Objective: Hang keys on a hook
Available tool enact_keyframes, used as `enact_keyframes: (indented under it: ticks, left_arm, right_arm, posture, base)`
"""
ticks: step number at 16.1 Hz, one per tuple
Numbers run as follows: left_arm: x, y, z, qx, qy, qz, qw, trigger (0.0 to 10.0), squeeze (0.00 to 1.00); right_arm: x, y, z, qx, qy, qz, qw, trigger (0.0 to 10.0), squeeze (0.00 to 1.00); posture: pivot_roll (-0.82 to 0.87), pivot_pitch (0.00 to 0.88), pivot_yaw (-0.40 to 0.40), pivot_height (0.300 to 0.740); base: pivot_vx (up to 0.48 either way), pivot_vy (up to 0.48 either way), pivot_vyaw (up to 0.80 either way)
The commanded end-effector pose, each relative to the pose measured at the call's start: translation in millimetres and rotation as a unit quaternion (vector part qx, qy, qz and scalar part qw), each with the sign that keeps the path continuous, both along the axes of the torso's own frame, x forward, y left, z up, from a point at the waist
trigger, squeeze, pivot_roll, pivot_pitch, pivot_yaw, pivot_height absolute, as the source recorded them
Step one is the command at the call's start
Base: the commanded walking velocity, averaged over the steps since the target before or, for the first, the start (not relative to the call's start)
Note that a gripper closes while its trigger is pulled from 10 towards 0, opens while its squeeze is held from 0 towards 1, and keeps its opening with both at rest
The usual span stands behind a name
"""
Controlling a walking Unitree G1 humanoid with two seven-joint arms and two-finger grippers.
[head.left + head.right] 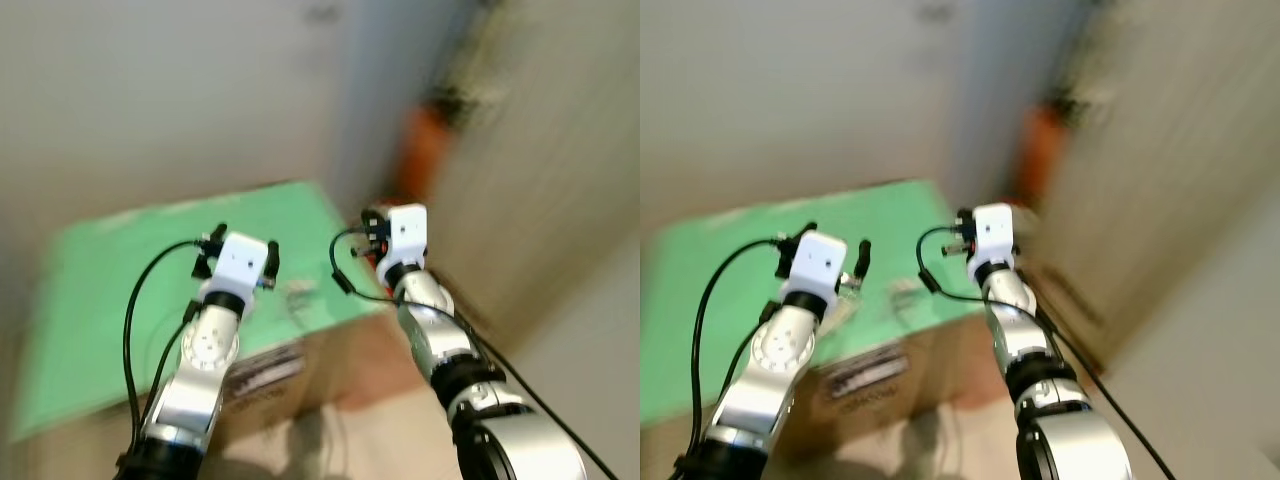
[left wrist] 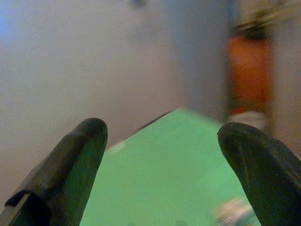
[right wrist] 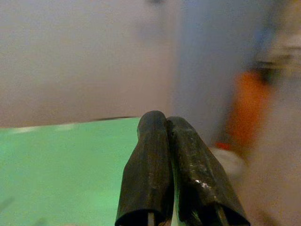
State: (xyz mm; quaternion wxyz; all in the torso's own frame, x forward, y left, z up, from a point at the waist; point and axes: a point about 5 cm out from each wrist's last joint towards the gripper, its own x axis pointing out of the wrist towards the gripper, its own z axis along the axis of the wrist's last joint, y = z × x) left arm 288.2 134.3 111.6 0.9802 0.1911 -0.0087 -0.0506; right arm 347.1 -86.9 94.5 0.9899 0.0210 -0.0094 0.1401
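Note:
All views are blurred. A small pale blurred bundle, probably the keys (image 1: 298,292), lies on the green top of a cardboard box (image 1: 150,300), near its right front corner. The bundle also shows low between the fingers in the left wrist view (image 2: 233,212). My left gripper (image 2: 160,136) hovers over the green top just left of the keys, open with its fingers wide apart and nothing in them. My right gripper (image 3: 164,122) is held out past the box's right edge, shut with nothing seen between its fingers. A dark smudge (image 1: 322,12) sits high on the wall; what it is cannot be told.
The box's brown front face (image 1: 300,375) carries a dark label. A pale wall (image 1: 150,90) rises behind the box. To the right stand a blurred orange object (image 1: 420,150) and a beige panel or door (image 1: 540,200).

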Motion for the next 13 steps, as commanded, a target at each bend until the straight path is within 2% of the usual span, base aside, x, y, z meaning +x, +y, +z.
enact_keyframes:
  ticks: [1, 3, 8, 10, 13]
  left_arm:
    - [2.3, -9.4, 6.1, -0.003, -0.006, -0.018, 1.0, 10.0, 0.0]
    - [2.3, -7.5, 4.4, -0.004, -0.001, -0.002, 1.0, 10.0, 0.0]
    - [4.4, 10.9, -1.2, 0.005, 0.014, 0.077, 0.997, 10.0, 0.0]
    - [5.2, 11.9, -3.1, 0.0, 0.02, 0.084, 0.996, 10.0, 0.0]
    - [18.4, 21.9, -13.5, -0.013, 0.046, 0.145, 0.988, 10.0, 0.0]
  right_arm:
    - [1.8, -4.6, -0.9, -0.008, 0.008, -0.002, 1.0, 10.0, 0.0]
    - [0.9, -2.9, -0.9, -0.011, 0.004, 0.003, 1.0, 10.0, 0.0]
    - [0.5, -0.9, -0.8, -0.012, 0.005, 0.015, 1.0, 10.0, 0.0]
    - [0.0, -0.7, -1.3, -0.014, 0.006, 0.018, 1.0, 10.0, 0.0]
    - [-3.8, -9.2, -3.3, -0.025, 0.005, 0.031, 0.999, 10.0, 0.0]
  posture:
    - [0.14, 0.0, -0.073, 0.74]
    - [0.14, 0.0, -0.076, 0.74]
    - [0.14, 0.0, -0.086, 0.74]
    - [0.14, 0.0, -0.092, 0.74]
    - [0.08, 0.021, -0.132, 0.74]
  base:
    - [0.48, 0.0, -0.73]
    - [0.0, 0.0, 0.0]
    - [0.0, 0.0, 0.0]
    - [0.0, 0.0, 0.0]
    - [0.0, 0.0, 0.0]
